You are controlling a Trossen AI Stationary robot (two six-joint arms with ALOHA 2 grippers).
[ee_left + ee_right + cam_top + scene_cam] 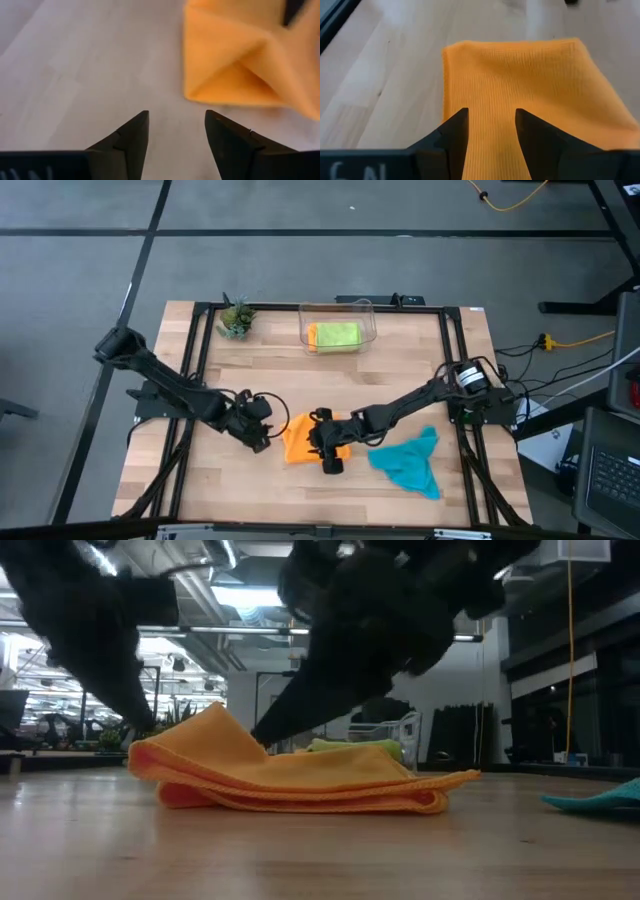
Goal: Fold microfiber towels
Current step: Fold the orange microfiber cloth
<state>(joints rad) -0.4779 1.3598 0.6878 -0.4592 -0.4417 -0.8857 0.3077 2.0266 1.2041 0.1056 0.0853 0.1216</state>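
From above, a folded orange towel (298,440) is seen near the table's front middle, the left gripper (262,442) just left of it, the right gripper (330,460) over it. At table height, the fold is layered. From each wrist, parted fingers are shown, nothing held between.

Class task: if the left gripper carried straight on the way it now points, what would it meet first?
Probably the orange towel. The left gripper, jaws open over bare table, points toward the towel's near edge, though depth is hard to judge.
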